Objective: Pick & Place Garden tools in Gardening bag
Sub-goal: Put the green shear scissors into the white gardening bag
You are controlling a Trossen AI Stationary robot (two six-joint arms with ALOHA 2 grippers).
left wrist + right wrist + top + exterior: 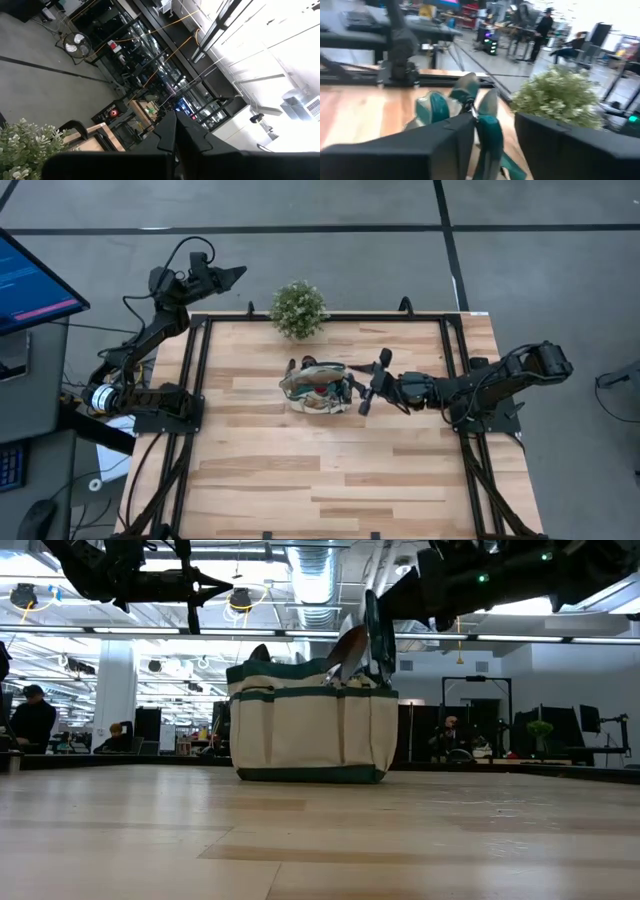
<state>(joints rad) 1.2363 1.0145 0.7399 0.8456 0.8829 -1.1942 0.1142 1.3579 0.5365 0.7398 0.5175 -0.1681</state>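
Gardening bag (316,388) mid-table, upright, trowel blades (349,648) and teal pruning shears (487,131) protruding. Right gripper (370,383) just beside bag's rim, fingers spread around shears' handles. Left gripper (237,273) parked off far-left corner, pressed together.

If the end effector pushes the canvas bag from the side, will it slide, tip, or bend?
The gardening bag is cloth, so its wall would probably dent first. It stands on a wide flat base on smooth wood, so sliding seems more likely than tipping. The tools stick out above the rim, which may make it somewhat top-heavy.
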